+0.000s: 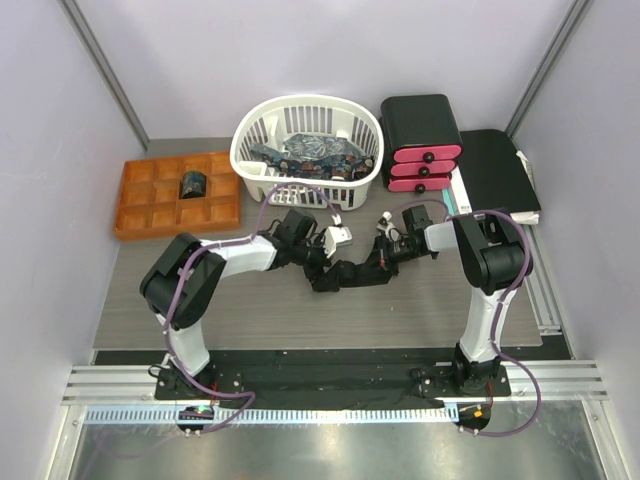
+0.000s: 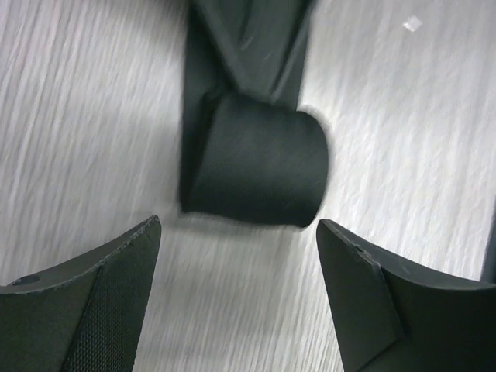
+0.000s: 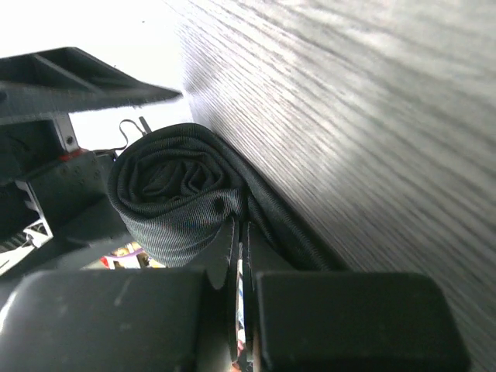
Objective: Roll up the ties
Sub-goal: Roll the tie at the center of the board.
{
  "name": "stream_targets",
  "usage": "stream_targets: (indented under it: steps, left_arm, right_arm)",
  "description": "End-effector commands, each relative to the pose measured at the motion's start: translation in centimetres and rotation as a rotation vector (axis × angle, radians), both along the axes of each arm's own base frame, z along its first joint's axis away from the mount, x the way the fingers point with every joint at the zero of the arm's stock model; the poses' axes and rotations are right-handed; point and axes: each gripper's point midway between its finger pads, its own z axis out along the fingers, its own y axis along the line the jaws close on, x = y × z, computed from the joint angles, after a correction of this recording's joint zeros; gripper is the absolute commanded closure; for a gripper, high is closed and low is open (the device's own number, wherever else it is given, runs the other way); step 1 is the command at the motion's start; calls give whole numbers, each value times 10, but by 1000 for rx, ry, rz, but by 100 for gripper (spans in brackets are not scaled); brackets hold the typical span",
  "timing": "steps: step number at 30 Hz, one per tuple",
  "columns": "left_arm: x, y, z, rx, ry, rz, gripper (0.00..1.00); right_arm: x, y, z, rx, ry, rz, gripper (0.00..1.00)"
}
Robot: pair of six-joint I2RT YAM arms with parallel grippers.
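Grey table (image 1: 400, 315) w/ tie (image 1: 345, 272), lilac walls (image 1: 40, 150)

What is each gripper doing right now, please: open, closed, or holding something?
Left gripper: open, with the rolled end of the black tie just ahead of it.
Right gripper: shut on the black tie.

Bare table (image 1: 400, 318) is left across the lower centre and below the orange tray (image 1: 150, 215) at the left. The upper edge is blocked by the white basket (image 1: 258, 130), drawer box (image 1: 418, 120) and folder (image 1: 495, 170); the middle is taken by the black tie (image 1: 345, 275).
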Motion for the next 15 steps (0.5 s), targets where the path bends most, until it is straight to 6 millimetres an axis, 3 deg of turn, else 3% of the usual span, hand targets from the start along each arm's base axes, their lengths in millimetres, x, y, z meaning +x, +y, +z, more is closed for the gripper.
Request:
stream_targets:
  steps: [1,6,9,10,11,15]
  left_arm:
    - [6,-41,49,-255,-108,-55,18]
    - [4,-54,36,-269,-138,-92,19]
    - [6,-57,27,-253,-142,-112,29]
    - [4,-57,24,-242,-144,-124,39]
    - [0,-56,21,-225,-133,-140,44]
    - [-16,-46,2,-124,-168,-229,55]
  right_arm:
    - [1,-19,-45,-190,-11,-19,99]
    - [2,-19,-46,-190,0,-17,99]
    - [3,-18,-44,-187,-2,-19,99]
    - [4,-18,-43,-185,-4,-19,99]
    - [5,-17,-41,-181,-9,-19,99]
    - [10,-14,-33,-139,-6,-35,99]
